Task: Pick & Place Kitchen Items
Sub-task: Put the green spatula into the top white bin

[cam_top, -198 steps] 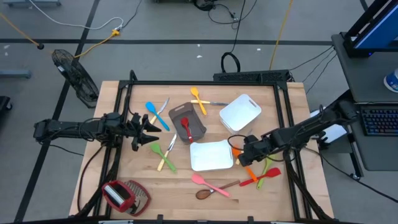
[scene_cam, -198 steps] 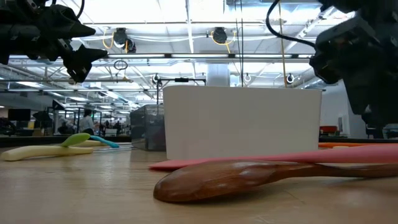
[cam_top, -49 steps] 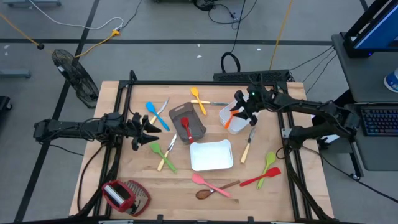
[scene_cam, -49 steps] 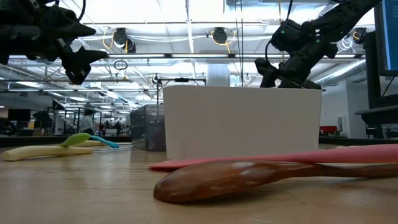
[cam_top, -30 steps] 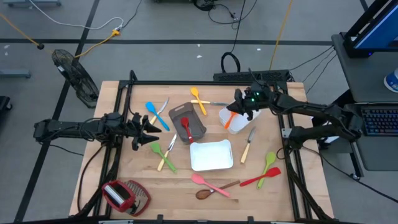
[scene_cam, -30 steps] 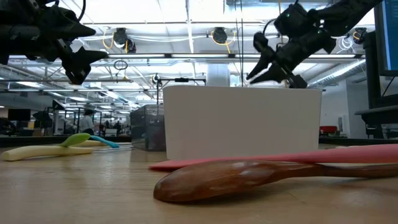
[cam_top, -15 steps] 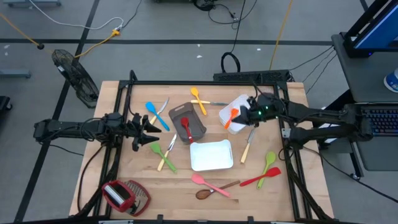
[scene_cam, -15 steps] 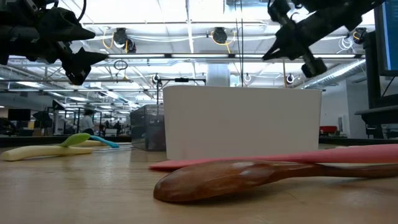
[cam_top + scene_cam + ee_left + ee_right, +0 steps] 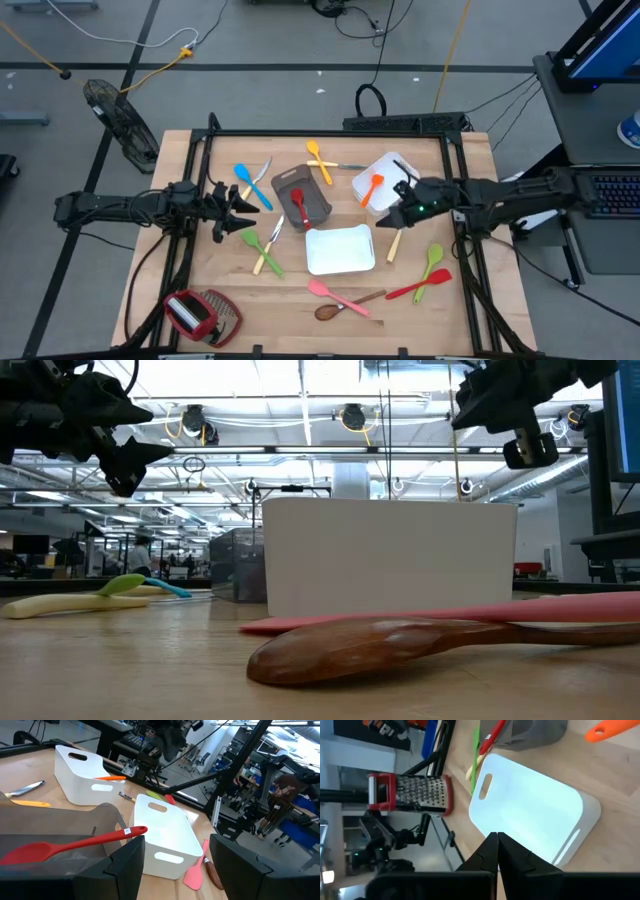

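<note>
Overhead and wrist views of the two-arm bench. The right gripper (image 9: 404, 213) hangs between the far white tray (image 9: 386, 181) and the near white tray (image 9: 340, 249), above the tip of a pale-handled knife (image 9: 396, 240) that lies on the wooden table (image 9: 470, 310); its fingers (image 9: 496, 851) are pressed together with nothing between them. An orange spoon (image 9: 373, 187) lies inside the far white tray, its handle pointing toward the tray's near-left corner. The left gripper (image 9: 243, 209) waits over the left half of the table, jaws spread wide and empty, pointing toward the grey bin (image 9: 303, 197), in which a red spatula (image 9: 300, 206) rests. Beside the left gripper lie a blue spoon (image 9: 245, 181) and a second knife (image 9: 260, 178) on its far side, and a green spoon (image 9: 258, 247) crossing a pale-handled utensil (image 9: 269, 244) on its near side. At the far edge, an orange utensil (image 9: 320, 171) crosses a pale-handled knife (image 9: 316, 152). Near the front edge, a pink spatula (image 9: 336, 296) crosses a brown wooden spoon (image 9: 345, 304); to their right a red utensil (image 9: 420, 286) and a green spatula (image 9: 430, 264) lie together. A red-and-mesh grater (image 9: 198, 314) sits at the front left corner. In the low view the wooden spoon and pink spatula lie in front of the near white tray.
</note>
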Robot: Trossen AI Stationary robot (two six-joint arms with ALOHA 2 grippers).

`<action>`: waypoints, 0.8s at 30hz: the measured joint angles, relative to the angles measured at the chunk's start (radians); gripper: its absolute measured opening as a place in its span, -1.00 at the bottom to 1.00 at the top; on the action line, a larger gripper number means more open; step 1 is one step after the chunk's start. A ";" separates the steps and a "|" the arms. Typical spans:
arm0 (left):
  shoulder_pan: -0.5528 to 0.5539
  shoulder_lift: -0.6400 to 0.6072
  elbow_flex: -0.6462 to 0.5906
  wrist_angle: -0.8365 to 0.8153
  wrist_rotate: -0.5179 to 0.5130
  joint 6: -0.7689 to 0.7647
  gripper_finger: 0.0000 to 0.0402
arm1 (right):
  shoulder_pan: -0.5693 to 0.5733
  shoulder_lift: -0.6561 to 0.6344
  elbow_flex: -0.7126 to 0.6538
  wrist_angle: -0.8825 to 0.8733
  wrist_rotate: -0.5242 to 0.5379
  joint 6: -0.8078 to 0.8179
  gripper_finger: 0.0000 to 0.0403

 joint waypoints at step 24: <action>0.000 0.000 0.000 0.183 -0.062 -0.054 0.13 | 0.289 -0.098 0.000 -0.073 0.396 -0.208 -0.99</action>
